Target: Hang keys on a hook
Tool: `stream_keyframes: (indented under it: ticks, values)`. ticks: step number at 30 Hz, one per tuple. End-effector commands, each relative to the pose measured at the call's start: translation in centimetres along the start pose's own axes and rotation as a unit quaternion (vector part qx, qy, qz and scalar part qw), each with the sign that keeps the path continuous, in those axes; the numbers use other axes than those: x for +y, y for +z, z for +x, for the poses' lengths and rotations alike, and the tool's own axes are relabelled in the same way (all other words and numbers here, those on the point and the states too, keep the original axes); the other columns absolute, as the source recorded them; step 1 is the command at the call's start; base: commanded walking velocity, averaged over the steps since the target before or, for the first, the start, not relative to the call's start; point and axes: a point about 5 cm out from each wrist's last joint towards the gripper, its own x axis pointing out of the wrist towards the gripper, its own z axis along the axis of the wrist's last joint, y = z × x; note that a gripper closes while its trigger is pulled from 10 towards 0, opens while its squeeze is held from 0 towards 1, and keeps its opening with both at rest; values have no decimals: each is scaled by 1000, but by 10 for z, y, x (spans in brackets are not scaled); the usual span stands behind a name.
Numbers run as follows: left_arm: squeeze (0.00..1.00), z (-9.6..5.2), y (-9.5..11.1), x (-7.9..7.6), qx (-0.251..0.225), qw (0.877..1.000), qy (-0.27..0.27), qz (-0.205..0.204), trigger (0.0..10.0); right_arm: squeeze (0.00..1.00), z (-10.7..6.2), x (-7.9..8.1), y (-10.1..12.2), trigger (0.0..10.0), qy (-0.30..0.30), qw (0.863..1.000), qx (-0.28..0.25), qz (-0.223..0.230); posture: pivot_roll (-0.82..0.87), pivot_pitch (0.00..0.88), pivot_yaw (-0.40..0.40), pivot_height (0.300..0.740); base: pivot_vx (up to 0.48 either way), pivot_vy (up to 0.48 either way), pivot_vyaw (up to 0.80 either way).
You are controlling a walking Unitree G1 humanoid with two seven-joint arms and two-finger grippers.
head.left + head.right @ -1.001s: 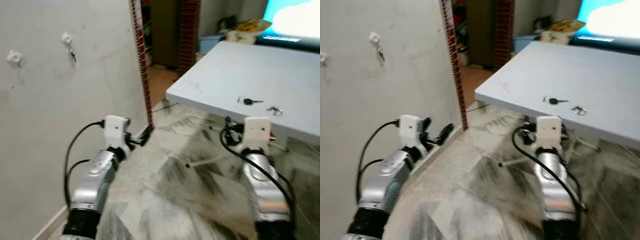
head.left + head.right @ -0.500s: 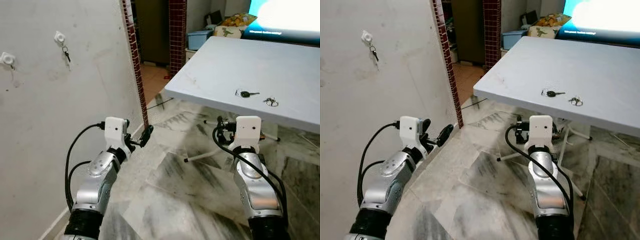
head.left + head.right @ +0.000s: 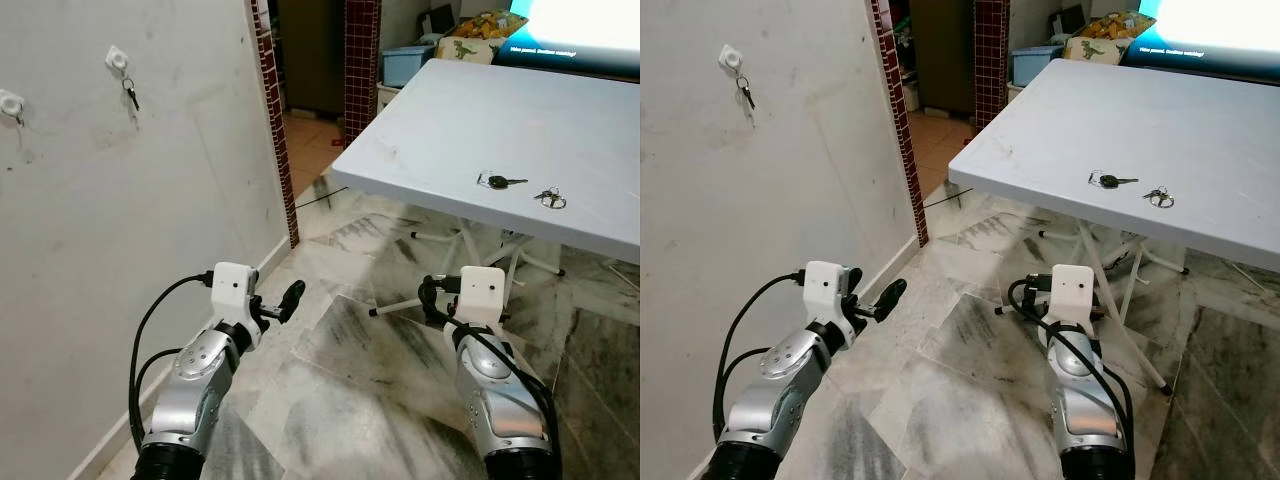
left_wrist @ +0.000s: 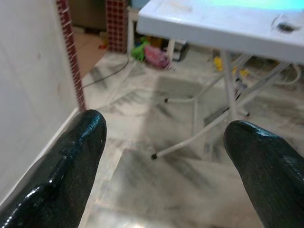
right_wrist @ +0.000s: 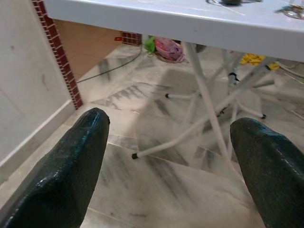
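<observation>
Two sets of keys lie on the white table [image 3: 450, 110]: a black-headed key [image 3: 500, 181] and a small key ring [image 3: 549, 197] beside it. On the wall to the left are two white hooks; one hook [image 3: 117, 60] has a key [image 3: 130, 95] hanging from it, and the other hook [image 3: 10, 102] has something small hanging from it. My left gripper [image 4: 164, 156] is open, at about table height near the wall. My right gripper [image 5: 171, 161] is also open, about level with and in front of the table's edge, pointing at the table legs. Both are empty.
A brick-edged doorway [image 3: 270, 120] opens between the wall and the table. Folding table legs [image 5: 204, 109] and a cable stand on the marble floor [image 3: 350, 400]. Toys and a blue bin [image 3: 405, 62] sit at the back.
The head view has shifted, and both arms now sit lower, nearer the floor. My right wrist has come down away from the table's edge. The keys have not moved.
</observation>
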Motion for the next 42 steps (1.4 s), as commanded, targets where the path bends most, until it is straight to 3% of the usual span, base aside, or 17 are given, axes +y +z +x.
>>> stream_keyframes:
  ticks: [1, 5, 19, 34, 42]
  values:
    - [0, -3, 2, 7, -1, 1000, 13, 5, 10000, 0, -1, 1, 7, 10000, -3, 1000, -15, -4, -23, 4, 110, 740, 0, 0, 0]
    - [0, -9, -4, 8, 5, 1000, 5, 12, 10000, 0, 0, -1, 16, 10000, 8, 998, -41, -45, -24, 5, 110, 740, 0, 0, 0]
    - [0, -6, -3, 0, -4, 1000, -9, 7, 10000, 0, -2, -3, 20, 10000, 5, 996, -56, -69, -38, 0, 100, 740, 205, 0, -37]
    - [0, -2, -1, -4, -8, 1000, -19, 6, 10000, 0, -3, -4, 21, 10000, 5, 996, -56, -72, -44, 0, 98, 740, 309, 0, -727]
    - [0, -1, -1, -6, -7, 1000, -24, 7, 10000, 0, -3, -2, 21, 10000, 6, 996, -58, -72, -43, 0, 99, 740, 310, 0, -58]
